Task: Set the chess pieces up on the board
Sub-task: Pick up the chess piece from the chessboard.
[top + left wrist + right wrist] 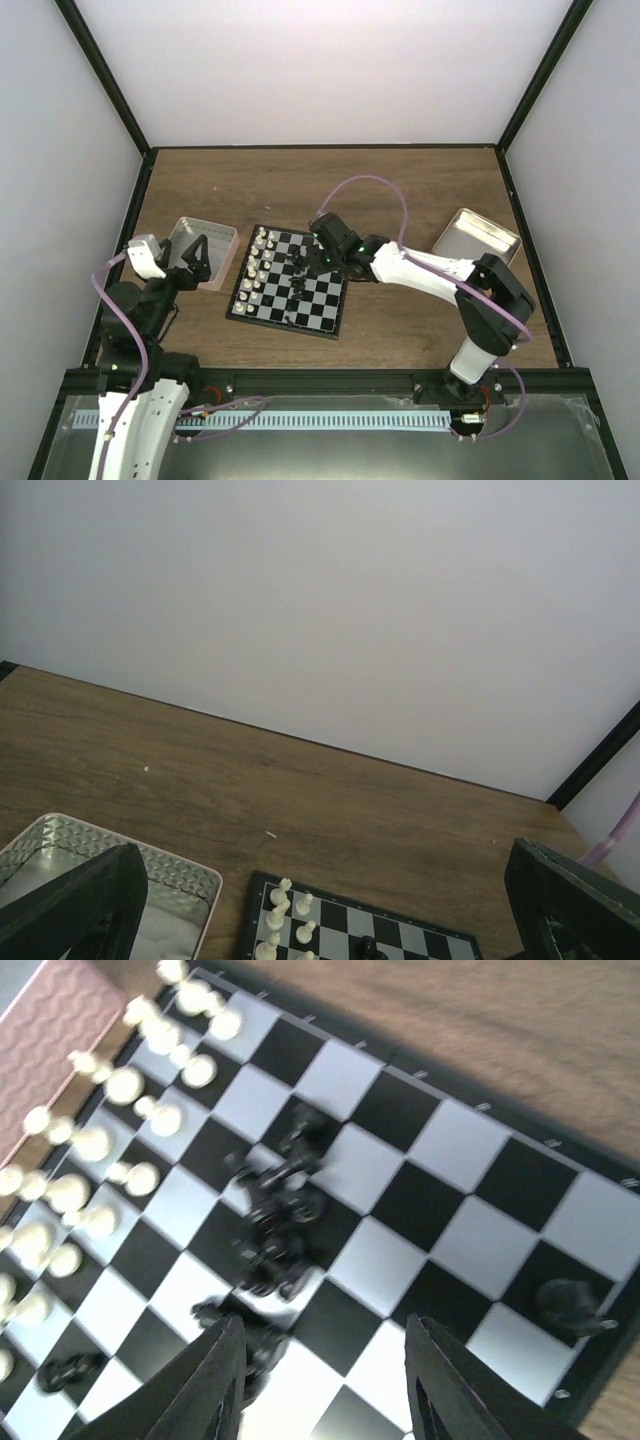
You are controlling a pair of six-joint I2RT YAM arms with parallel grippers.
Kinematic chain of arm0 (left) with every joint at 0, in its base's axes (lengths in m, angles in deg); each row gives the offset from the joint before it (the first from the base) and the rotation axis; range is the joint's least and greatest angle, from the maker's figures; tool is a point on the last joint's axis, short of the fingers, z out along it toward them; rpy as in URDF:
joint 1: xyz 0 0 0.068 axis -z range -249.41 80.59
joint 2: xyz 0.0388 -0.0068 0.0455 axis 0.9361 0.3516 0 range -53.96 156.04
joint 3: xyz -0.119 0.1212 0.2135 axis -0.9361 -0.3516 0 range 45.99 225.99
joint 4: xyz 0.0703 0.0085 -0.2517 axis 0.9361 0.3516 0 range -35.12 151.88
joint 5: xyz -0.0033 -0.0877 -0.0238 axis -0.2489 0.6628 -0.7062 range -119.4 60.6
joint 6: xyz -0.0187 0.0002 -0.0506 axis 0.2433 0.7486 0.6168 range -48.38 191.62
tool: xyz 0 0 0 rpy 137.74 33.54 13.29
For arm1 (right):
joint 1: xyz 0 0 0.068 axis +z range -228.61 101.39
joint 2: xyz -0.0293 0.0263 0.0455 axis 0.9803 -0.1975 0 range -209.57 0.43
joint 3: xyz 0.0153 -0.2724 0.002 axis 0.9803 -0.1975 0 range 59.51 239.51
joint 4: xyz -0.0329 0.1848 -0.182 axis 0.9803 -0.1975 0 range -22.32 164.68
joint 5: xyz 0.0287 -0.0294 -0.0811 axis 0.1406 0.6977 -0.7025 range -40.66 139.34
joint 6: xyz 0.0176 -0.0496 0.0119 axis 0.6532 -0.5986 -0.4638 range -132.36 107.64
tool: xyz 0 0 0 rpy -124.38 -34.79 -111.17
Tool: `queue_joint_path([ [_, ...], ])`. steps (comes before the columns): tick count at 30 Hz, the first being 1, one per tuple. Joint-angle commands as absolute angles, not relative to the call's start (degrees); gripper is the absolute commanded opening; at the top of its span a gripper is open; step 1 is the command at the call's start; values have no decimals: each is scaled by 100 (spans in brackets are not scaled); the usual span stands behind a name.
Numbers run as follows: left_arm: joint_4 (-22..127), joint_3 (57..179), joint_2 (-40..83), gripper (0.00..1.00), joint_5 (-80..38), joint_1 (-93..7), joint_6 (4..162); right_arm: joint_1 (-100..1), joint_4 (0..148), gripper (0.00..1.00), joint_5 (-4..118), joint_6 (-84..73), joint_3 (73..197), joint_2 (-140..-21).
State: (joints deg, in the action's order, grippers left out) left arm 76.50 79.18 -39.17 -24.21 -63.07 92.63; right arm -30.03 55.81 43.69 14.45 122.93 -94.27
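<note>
Right gripper [325, 1345]: fingers parted, holding nothing, above the board [450, 1140]'s right half. Just beyond them, black chess pieces [280, 1210] cluster mid-board, some seemingly tipped. White pieces [95, 1145] line its left edge. Pieces are probably light, rigid, slick and easily toppled, so pinch each at the neck. Left gripper [196, 257]: spread wide, empty, left of the board.

Wooden table [250, 185], white walls [330, 60], black frame [107, 75]

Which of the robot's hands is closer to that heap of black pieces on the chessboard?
Right. The right hand hovers open right by the black pieces mid-board; the left hand hangs beside the board, over the pinkish tin.
</note>
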Motion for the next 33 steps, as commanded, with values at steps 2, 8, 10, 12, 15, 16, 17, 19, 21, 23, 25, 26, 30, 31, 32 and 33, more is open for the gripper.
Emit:
queue_joint_path([
  [2, 7579, 7875, -3906, 100, -2411, -6345, 9306, -2573, 5484, 43, 4582, 1410, 12454, -9464],
  [8, 7575, 7877, -3906, 100, -2409, -6353, 9305, -2263, 5423, 28, 4608, 1473, 12548, -9815],
  [10, 7579, 7878, -3903, 100, -2407, -6351, 9306, -2217, 5390, 27, 4621, 1488, 12591, -9941],
  [12, 7579, 7874, -3911, 100, -2397, -6354, 9306, -2188, 5416, 27, 4633, 1489, 12612, -10033],
  [15, 7579, 7874, -3915, 100, -2396, -6353, 9306, -2183, 5463, 27, 4636, 1489, 12651, -10117],
  [16, 7579, 7877, -3911, 100, -2395, -6353, 9306, -2183, 5452, 27, 4623, 1489, 12676, -10147],
  [17, 7575, 7876, -3918, 100, -2391, -6353, 9306, -2183, 5442, 27, 4599, 1492, 12697, -10178],
  [19, 7579, 7873, -3924, 100, -2388, -6353, 9298, -2183, 5449, 26, 4555, 1498, 12718, -10227],
  [21, 7577, 7877, -3927, 100, -2399, -6353, 9306, -2181, 5459, 24, 4537, 1471, 12740, -10267],
  [23, 7575, 7875, -3927, 100, -2403, -6353, 9306, -2179, 5473, 23, 4516, 1448, 12760, -10314],
  [25, 7578, 7875, -3922, 100, -2398, -6362, 9302, -2174, 5472, 22, 4493, 1438, 12786, -10359],
  [26, 7579, 7877, -3919, 100, -2399, -6361, 9306, -2170, 5475, 21, 4482, 1440, 12795, -10375],
  [30, 7571, 7878, -3911, 100, -2398, -6362, 9307, -2175, 5534, 17, 4474, 1436, 12806, -10435],
  [31, 7571, 7873, -3910, 100, -2390, -6366, 9306, -2170, 5541, 16, 4476, 1429, 12806, -10452],
  [32, 7575, 7875, -3911, 100, -2399, -6362, 9306, -2167, 5545, 16, 4476, 1427, 12814, -10469],
  [33, 7567, 7871, -3914, 100, -2394, -6361, 9306, -2167, 5545, 16, 4469, 1420, 12827, -10486],
])
